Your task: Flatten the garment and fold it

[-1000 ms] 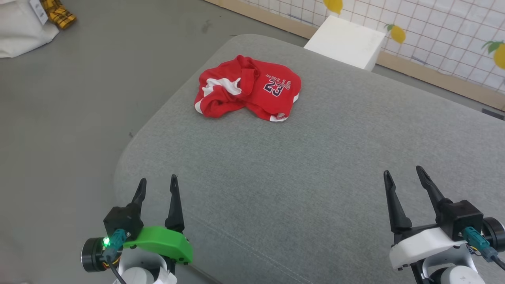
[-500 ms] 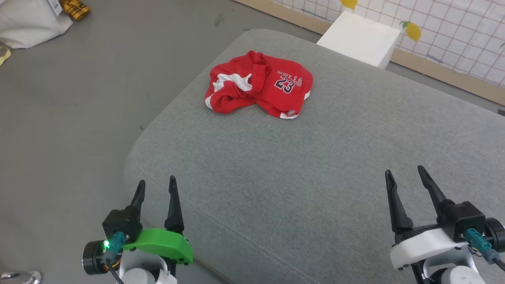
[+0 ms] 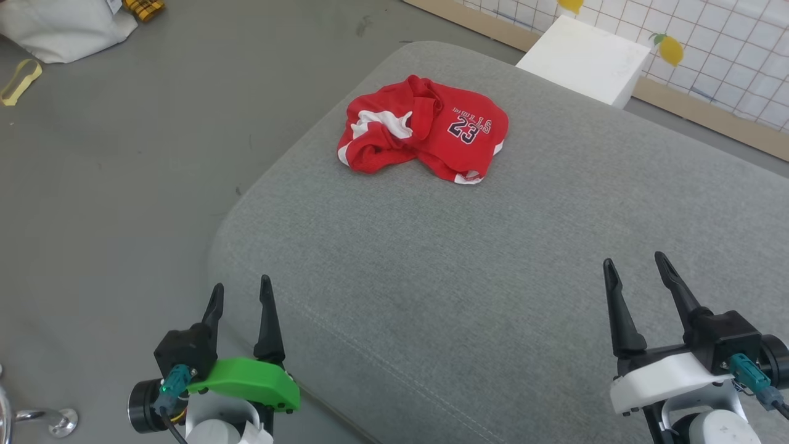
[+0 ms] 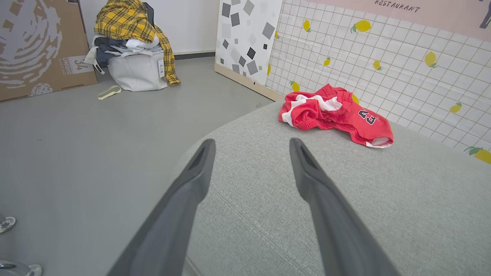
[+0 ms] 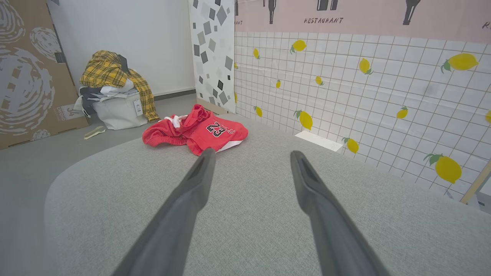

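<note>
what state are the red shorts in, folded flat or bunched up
Bunched up, not folded. The red shorts lie in a wrinkled heap on the grey cushion, fabric rolled over itself and the white stripe twisted.

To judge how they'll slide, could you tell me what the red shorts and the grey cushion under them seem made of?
Shorts: probably thin synthetic knit, low sheen; it crumples into soft folds. Cushion: woven upholstery fabric, matte; speckled weave and a stitched seam show.

garment (image 3: pixel 425 126): 1 | end effectors (image 3: pixel 241 282) (image 3: pixel 635 258): 2 | white box (image 3: pixel 582 58): 1 | cushion (image 3: pixel 481 265): 1
</note>
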